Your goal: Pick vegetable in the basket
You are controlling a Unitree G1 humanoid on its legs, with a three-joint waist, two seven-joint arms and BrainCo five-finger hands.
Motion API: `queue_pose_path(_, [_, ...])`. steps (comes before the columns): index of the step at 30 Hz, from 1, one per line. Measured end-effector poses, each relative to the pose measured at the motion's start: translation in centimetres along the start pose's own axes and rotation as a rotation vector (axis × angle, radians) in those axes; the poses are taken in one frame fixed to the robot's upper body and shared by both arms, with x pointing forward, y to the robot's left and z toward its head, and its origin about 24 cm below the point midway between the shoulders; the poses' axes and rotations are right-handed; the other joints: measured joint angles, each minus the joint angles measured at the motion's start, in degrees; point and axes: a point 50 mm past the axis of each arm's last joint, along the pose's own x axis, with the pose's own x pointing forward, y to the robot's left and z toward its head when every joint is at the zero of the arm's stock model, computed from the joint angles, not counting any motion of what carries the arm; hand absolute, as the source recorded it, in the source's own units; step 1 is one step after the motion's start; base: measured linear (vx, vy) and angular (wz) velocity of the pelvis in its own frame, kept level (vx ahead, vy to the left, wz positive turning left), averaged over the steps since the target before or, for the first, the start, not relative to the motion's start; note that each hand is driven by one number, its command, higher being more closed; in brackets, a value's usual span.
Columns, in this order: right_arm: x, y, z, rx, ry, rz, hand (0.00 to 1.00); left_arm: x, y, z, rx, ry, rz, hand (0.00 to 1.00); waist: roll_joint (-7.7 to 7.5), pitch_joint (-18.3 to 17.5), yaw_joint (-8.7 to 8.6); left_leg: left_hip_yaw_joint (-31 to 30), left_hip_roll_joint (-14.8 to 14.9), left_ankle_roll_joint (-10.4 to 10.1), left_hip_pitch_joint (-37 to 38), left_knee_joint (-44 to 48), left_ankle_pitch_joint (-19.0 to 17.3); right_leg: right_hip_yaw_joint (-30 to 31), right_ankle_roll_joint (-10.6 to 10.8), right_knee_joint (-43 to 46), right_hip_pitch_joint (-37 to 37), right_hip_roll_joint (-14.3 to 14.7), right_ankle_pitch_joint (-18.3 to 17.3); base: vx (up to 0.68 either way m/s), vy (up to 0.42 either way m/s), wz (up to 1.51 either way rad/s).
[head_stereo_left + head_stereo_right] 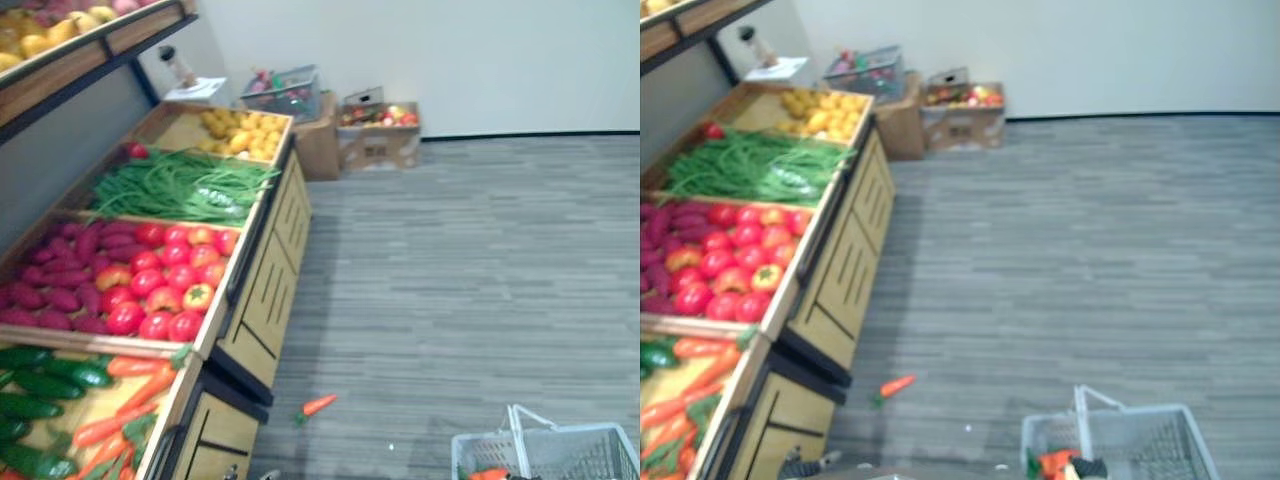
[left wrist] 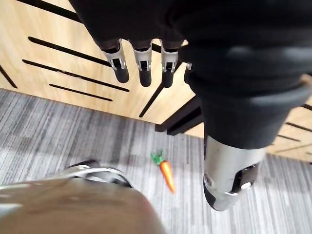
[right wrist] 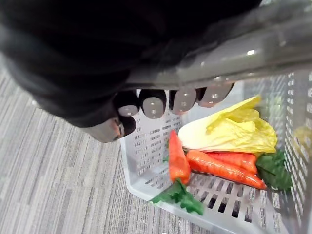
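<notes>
Carpet (image 1: 480, 280) grey w/ fine darker streaks; produce stand (image 1: 265, 290) pale wood w/ black slot lines; far to near: fruit (image 1: 240, 130) yellow; beans (image 1: 180, 185) green; tomatoes (image 1: 165, 275) red, a few orange; sweet potatoes (image 1: 60, 270) purple; cucumbers (image 1: 30, 385) dark green; bin carrots (image 1: 130, 400) orange; loose carrot (image 2: 166, 174) orange, green top; basket (image 3: 146, 161) pale grey lattice; basket carrots (image 3: 178, 156) orange w/ green leaves; cabbage (image 3: 229, 134) pale yellow-green.

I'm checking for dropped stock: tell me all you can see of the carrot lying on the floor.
The carrot is orange and tapered with a small green leafy top, seemingly whole. It lies flat on the grey striped carpet, just off the wooden stand's base, left of the basket. Nothing touches it; the left hand hangs open above it.
</notes>
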Motion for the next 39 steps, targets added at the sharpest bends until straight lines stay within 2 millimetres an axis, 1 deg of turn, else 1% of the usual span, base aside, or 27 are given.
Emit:
queue_pose_path(1, [0.0, -0.1, 0.2, 0.004, -0.014, -0.003, 1.00, -0.2, -0.1, -0.5, -0.001, 0.012, -0.003, 0.00, 0.56, 0.35, -0.02, -3.99, -0.12, -0.36, -0.65, -2.51, 1.57, 1.10, 0.96, -0.30, -0.10, 0.76, 0.21, 0.05, 0.240, -0.55])
queue_pose_path(2, [0.1, -0.5, 0.4, 0.003, -0.023, -0.016, 1.00, -0.3, -0.3, -0.7, -0.003, 0.019, -0.007, 0.00, 1.23, 0.82, 0.04, -5.41, -0.03, -1.16, -0.74, -4.17, 2.51, 1.91, 1.71, -0.41, -0.13, 1.29, 0.51, 0.08, 0.310, -0.45])
queue_pose_path(3, [0.0, -0.3, 0.3, 0.008, -0.024, -0.015, 1.00, -0.1, 0.3, -0.6, 0.004, 0.014, 0.006, 0.00, 0.87, 0.79, -0.06, -4.83, -1.67, -1.23, -0.78, -5.23, 2.15, 2.41, 3.38, -2.15, -0.26, -0.13, 1.58, 0.11, 0.304, -0.22])
queue_pose_path(6, [0.0, 0.1, 0.9, 0.022, -0.040, -0.006, 1.00, 0.0, 0.5, -0.1, 0.007, -0.003, 0.015, 0.00, -1.12, 1.50, 0.62, -2.95, -4.43, 0.41, -2.22, -5.86, 1.40, 2.91, 6.13, -4.62, -1.37, -2.79, 3.95, 0.12, 0.241, -0.19])
queue_pose_path(8, [0.1, 0.0, 1.0, 0.022, -0.043, -0.012, 1.00, 0.1, 0.4, 0.0, 0.014, -0.009, 0.012, 0.00, -1.30, 1.46, 1.14, -1.85, -6.24, 1.49, -2.33, -5.75, 0.72, 3.60, 7.07, -5.30, -1.89, -4.43, 5.51, 0.14, 0.206, -0.16])
queue_pose_path(11, [0.2, -0.7, 1.2, 0.017, -0.052, -0.033, 1.00, 0.1, 0.0, 0.6, 0.043, -0.033, -0.007, 0.00, -0.40, 2.10, 1.41, -0.49, -7.96, 2.72, -1.36, -5.47, -1.00, 4.40, 7.90, -3.71, -2.13, -6.38, 5.58, 0.13, 0.135, -0.18])
queue_pose_path(13, [0.4, -0.8, 1.9, 0.018, -0.070, -0.035, 1.00, 0.1, -0.5, 0.7, 0.057, -0.037, -0.022, 0.00, 0.28, 2.59, 1.55, 0.51, -7.35, 3.06, -0.39, -4.41, -2.78, 5.68, 8.78, 3.03, -4.61, -7.13, 4.72, 0.13, 0.128, -0.39])
queue_pose_path(14, [0.4, -1.0, 2.4, 0.020, -0.086, -0.046, 1.00, 0.0, -0.8, 0.7, 0.078, -0.044, -0.038, 0.00, 1.26, 2.67, 1.71, 1.53, -6.51, 3.18, 1.14, -4.30, -3.58, 6.75, 8.59, 11.32, -8.14, -7.51, 4.55, 0.10, 0.132, -0.36])
queue_pose_path(15, [0.4, -1.2, 2.6, 0.029, -0.101, -0.055, 1.00, 0.0, -0.8, 0.8, 0.092, -0.052, -0.040, 0.00, 1.06, 2.97, 1.45, 1.91, -6.40, 3.48, 2.63, -3.97, -4.70, 6.90, 8.33, 21.72, -12.18, -8.79, 4.53, 0.09, 0.133, -0.26])
queue_pose_path(16, [0.4, -1.3, 2.7, 0.034, -0.105, -0.060, 1.00, 0.1, -0.5, 0.9, 0.102, -0.057, -0.037, 0.00, 0.47, 3.23, 1.28, 1.74, -6.63, 3.72, 2.90, -3.39, -5.58, 6.98, 7.88, 26.54, -13.81, -9.93, 4.82, 0.06, 0.117, -0.04])
queue_pose_path(17, [0.3, -1.0, 2.7, 0.049, -0.108, -0.058, 1.00, 0.3, 0.1, 1.2, 0.125, -0.068, -0.027, 0.00, -0.07, 3.69, 1.17, 1.46, -6.90, 4.13, 4.35, -1.95, -7.23, 8.43, 6.29, 34.47, -16.36, -11.67, 5.98, 0.07, 0.075, 0.07])
queue_pose_path(18, [0.3, -0.7, 2.7, 0.057, -0.106, -0.054, 1.00, 0.3, 0.1, 1.2, 0.128, -0.068, -0.027, 0.00, -0.60, 3.94, 1.12, 1.44, -6.94, 4.32, 5.11, -1.75, -7.63, 8.99, 6.04, 37.34, -17.59, -12.35, 5.87, 0.20, 0.035, 0.30])
queue_pose_path(19, [0.1, -0.1, 2.1, 0.066, -0.086, -0.040, 1.00, 0.5, 0.6, 1.4, 0.142, -0.077, -0.018, 0.00, -1.65, 4.06, 1.00, 0.35, -6.26, 4.39, 6.43, -1.94, -8.09, 7.07, 5.62, 38.56, -18.28, -13.04, 2.44, 0.23, -0.019, 0.35])
queue_pose_path(21, [0.0, 0.1, 1.8, 0.072, -0.071, -0.034, 1.00, 0.5, 0.6, 1.6, 0.141, -0.082, -0.017, 0.00, -1.35, 3.99, 1.10, -0.63, -5.11, 3.96, 6.69, -2.38, -7.89, 2.86, 5.32, 33.06, -18.44, -12.79, 1.04, 0.22, -0.083, 0.38])
queue_pose_path(22, [0.0, 0.3, 1.7, 0.080, -0.061, -0.029, 1.00, 0.5, 0.5, 1.7, 0.136, -0.082, -0.018, 0.00, -0.87, 4.02, 1.05, -1.59, -3.97, 3.20, 6.80, -2.99, -7.45, 1.15, 6.06, 24.21, -18.33, -11.51, 1.54, 0.21, -0.146, 0.35])
queue_pose_path(24, [0.0, 0.4, 1.5, 0.081, -0.049, -0.027, 1.00, 0.5, 0.5, 1.7, 0.134, -0.084, -0.017, 0.00, -0.89, 4.02, 0.98, -2.53, -3.47, 2.51, 6.80, -3.02, -7.24, 2.04, 6.77, 17.31, -17.99, -10.80, 2.56, 0.17, -0.163, 0.37])
queue_pose_path(25, [0.0, 0.3, 1.3, 0.085, -0.036, -0.030, 1.00, 0.5, 0.4, 1.8, 0.134, -0.085, -0.019, 0.00, -1.10, 3.93, 0.96, -3.63, -3.42, 1.31, 6.80, -3.01, -7.29, 3.40, 6.79, 12.90, -17.77, -10.69, 4.38, 0.16, -0.243, 0.59])
queue_pose_path(26, [-0.1, 0.3, 0.9, 0.093, -0.021, -0.032, 1.00, 0.5, 0.5, 1.9, 0.133, -0.090, -0.016, 0.00, -1.94, 3.87, 0.82, -5.24, -3.60, -0.38, 6.82, -3.15, -7.65, 5.55, 6.72, 10.08, -17.59, -10.71, 8.94, 0.21, -0.432, 0.66])
queue_pose_path(27, [0.0, -0.3, 0.8, 0.106, -0.008, -0.054, 1.00, 0.5, 0.0, 2.1, 0.114, -0.087, -0.025, 0.00, -0.41, 4.39, 0.65, -6.62, -1.44, -2.50, 7.56, -3.92, -7.50, 4.46, 6.41, 12.25, -17.61, -9.62, 8.32, 0.20, -0.436, 0.60])
queue_pose_path(28, [0.1, -0.6, 0.9, 0.100, -0.014, -0.058, 1.00, 0.3, -0.5, 1.8, 0.107, -0.085, -0.036, 0.00, 0.35, 4.16, 0.62, -6.81, -0.23, -3.45, 7.19, -4.16, -6.91, 3.23, 5.63, 12.30, -17.58, -8.77, 7.06, 0.20, -0.417, 0.40])
queue_pose_path(29, [0.3, -1.1, 1.2, 0.095, -0.023, -0.067, 1.00, 0.0, -1.3, 1.6, 0.092, -0.076, -0.054, 0.00, 2.27, 3.92, 0.49, -7.34, 1.80, -4.92, 6.99, -5.06, -5.39, 1.36, 4.32, 12.32, -17.52, -6.73, 5.33, 0.17, -0.311, 0.43])
queue_pose_path(30, [0.3, -1.1, 1.4, 0.092, -0.029, -0.063, 1.00, 0.0, -1.4, 1.6, 0.087, -0.075, -0.056, 0.00, 2.73, 3.94, 0.10, -8.78, 3.11, -5.80, 5.95, -5.08, -2.48, -0.62, 3.30, 12.02, -16.85, -5.75, 4.42, 0.16, -0.313, 0.46])
queue_pose_path(31, [0.3, -1.1, 1.4, 0.092, -0.030, -0.059, 1.00, 0.0, -1.3, 1.6, 0.083, -0.074, -0.052, 0.00, 2.63, 3.93, -0.17, -9.88, 3.49, -5.90, 5.29, -4.92, -0.76, -1.77, 3.00, 11.60, -16.24, -5.48, 4.17, 0.10, -0.319, 0.68])
queue_pose_path(33, [0.1, -0.5, 0.9, 0.098, -0.018, -0.046, 1.00, 0.1, -1.0, 1.8, 0.054, -0.079, -0.034, 0.00, 2.01, 3.98, -0.22, -11.49, 4.65, -5.33, 2.71, -3.40, 5.32, -5.62, 2.12, 7.56, -12.59, -3.97, 3.53, 0.06, -0.292, 0.78])
queue_pose_path(35, [0.1, -0.6, 0.8, 0.098, -0.014, -0.048, 1.00, 0.1, -0.8, 1.9, 0.034, -0.083, -0.025, 0.00, 1.66, 4.04, -0.25, -10.59, 5.17, -4.49, -0.01, -0.50, 8.21, -8.82, 1.63, 4.48, -9.80, -3.58, 3.90, 0.03, -0.240, 0.77])
queue_pose_path(38, [0.1, -1.3, 0.2, 0.092, -0.002, -0.066, 1.00, 0.1, -0.7, 1.6, -0.028, -0.062, -0.014, 0.00, 1.74, 3.93, -0.26, -1.70, 6.01, -2.72, -0.40, -2.07, 10.76, -12.65, 1.36, 1.86, -6.39, -3.53, 3.99, 0.06, -0.127, 0.68])
queue_pose_path(39, [0.3, -1.9, 0.5, 0.089, -0.009, -0.079, 1.00, 0.0, -0.8, 1.6, -0.048, -0.057, -0.012, 0.00, 1.99, 3.78, -0.22, 0.19, 5.54, -3.10, 0.48, -4.67, 11.46, -13.43, 1.41, 1.46, -6.14, -3.27, 4.14, 0.09, -0.026, 0.49])
